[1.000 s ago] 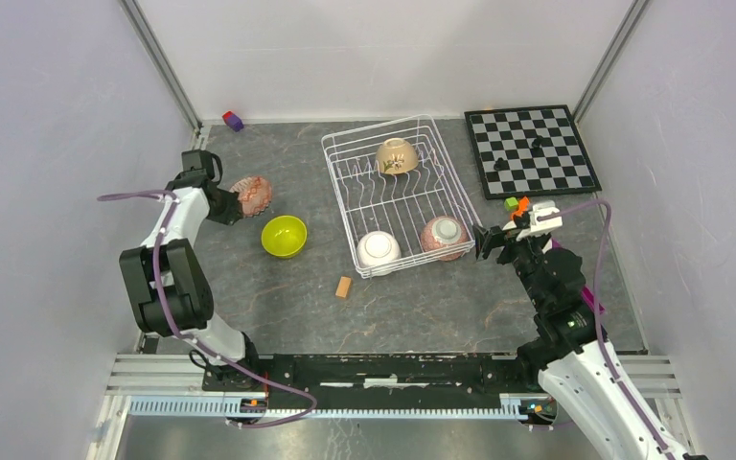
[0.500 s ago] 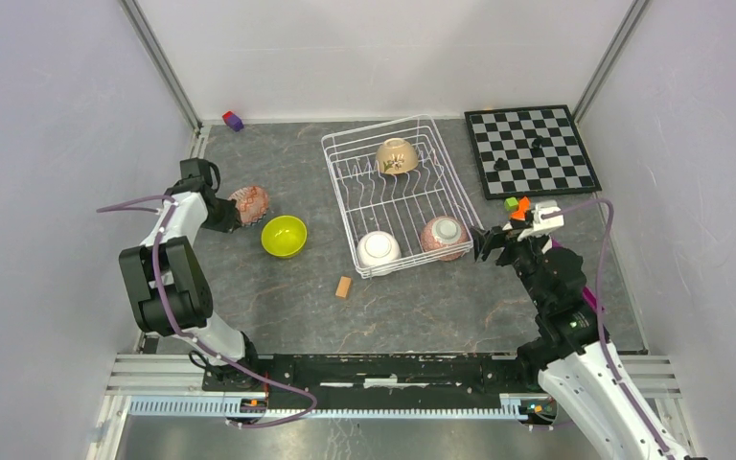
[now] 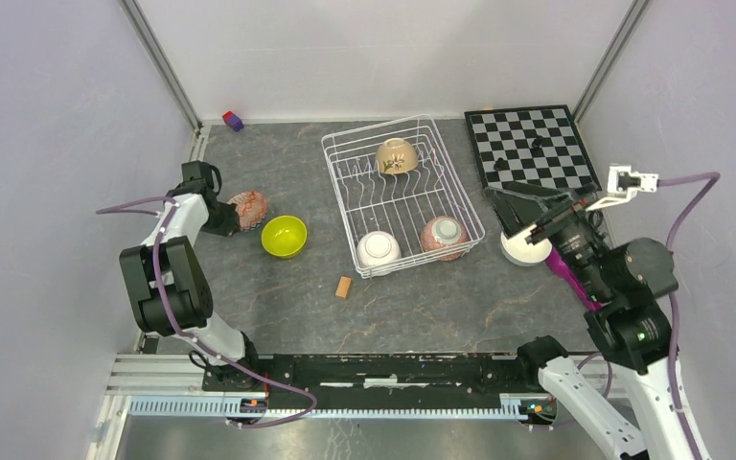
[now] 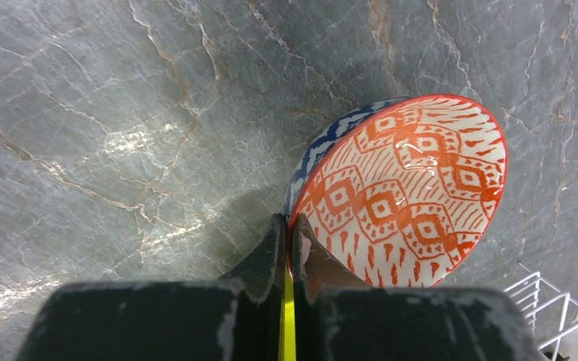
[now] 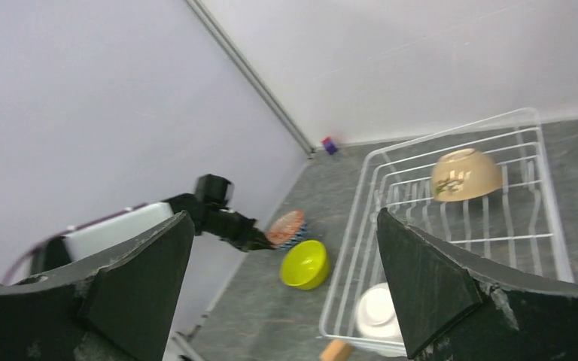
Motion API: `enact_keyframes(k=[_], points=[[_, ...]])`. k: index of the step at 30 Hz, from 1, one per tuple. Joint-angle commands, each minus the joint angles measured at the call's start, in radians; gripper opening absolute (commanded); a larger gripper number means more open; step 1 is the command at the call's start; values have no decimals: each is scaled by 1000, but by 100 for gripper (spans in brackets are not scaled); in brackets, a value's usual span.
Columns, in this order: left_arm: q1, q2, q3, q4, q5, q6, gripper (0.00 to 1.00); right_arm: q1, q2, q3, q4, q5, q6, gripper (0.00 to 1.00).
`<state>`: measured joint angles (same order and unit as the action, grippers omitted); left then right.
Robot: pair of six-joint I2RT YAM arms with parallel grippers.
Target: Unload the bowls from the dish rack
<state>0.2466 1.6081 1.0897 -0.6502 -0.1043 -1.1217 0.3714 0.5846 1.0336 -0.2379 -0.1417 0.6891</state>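
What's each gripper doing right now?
Left gripper: closed on the patterned bowl, pinching its rim.
Right gripper: open, holding nothing.

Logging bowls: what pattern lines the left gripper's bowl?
Patterned bowl: orange-red diamonds on white inside, best in left wrist view.

White arm links (image 3: 180, 216), black joints (image 3: 167, 287), purple cables (image 3: 682, 180) — black wedge-shaped tool fingers (image 5: 421, 289)

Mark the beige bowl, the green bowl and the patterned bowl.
beige bowl (image 3: 397, 155), top view, on its outer surface.
green bowl (image 3: 284, 237), top view, on its inner bottom.
patterned bowl (image 4: 406, 184), left wrist view, on its orange-patterned inside.
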Motion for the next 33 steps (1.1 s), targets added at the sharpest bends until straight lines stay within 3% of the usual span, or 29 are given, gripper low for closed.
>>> enact_keyframes(k=[1, 5, 14, 23, 33], points=[[4, -23, 1, 22, -53, -56, 5, 1, -85, -64, 21, 30, 235, 98], [4, -32, 3, 24, -53, -52, 14, 1, -151, -108, 40, 103, 242, 98], [4, -42, -3, 25, -45, -53, 20, 1, -90, -131, 12, 84, 238, 98], [5, -51, 6, 38, -42, -28, 47, 1, -76, -165, -71, 269, 62, 98], [3, -143, 39, 14, -92, 26, 74, 0, 0, -232, -78, 272, -21, 98]])
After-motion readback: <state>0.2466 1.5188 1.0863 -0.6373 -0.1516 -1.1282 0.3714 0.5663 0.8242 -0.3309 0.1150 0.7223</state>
